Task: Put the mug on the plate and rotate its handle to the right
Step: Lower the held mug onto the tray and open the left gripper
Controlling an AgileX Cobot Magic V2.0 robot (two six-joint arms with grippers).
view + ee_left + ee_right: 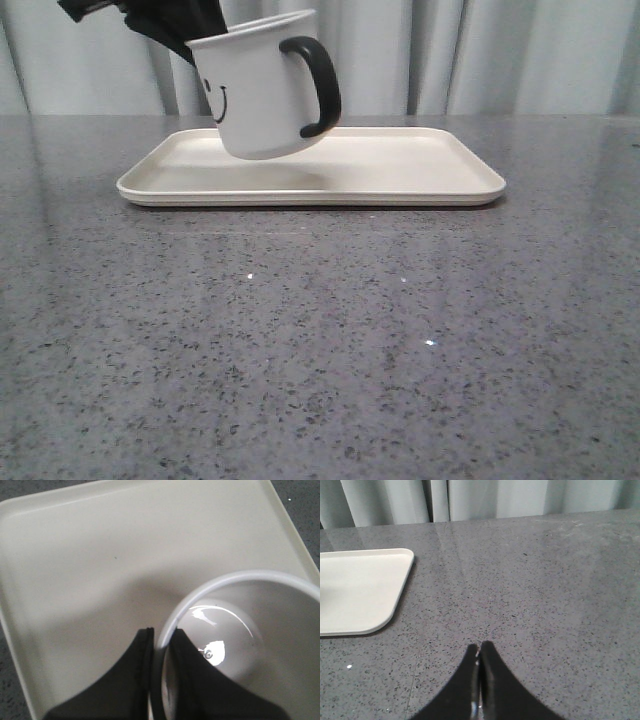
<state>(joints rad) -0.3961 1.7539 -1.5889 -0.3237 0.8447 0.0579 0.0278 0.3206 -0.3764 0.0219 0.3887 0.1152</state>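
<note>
In the front view, the white mug (262, 92) with the black smiley print hangs in the air above the left half of the cream plate (420, 170); it is tilted, and its base seems not to touch the plate. The black loop handle (316, 86) points toward the right side of this view. The left pincer (185, 30) comes from the upper left and meets the mug at its rim. The plate lies flat on the grey speckled desk (320, 340), in front of pale curtains (500, 55). In the left wrist view, the two black fingers (131, 680) of the left pincer are closed on the mug's rim (167, 630), one finger outside the wall and one inside, so the pincer has hold of the mug. The glossy inside bottom of the mug is visible, and the plate fills the picture behind it. In the right wrist view, the right pincer (479, 652) is above bare desk, its two fingers pressed together and holding nothing; only a rounded corner of the plate shows there, well apart from it.
</note>
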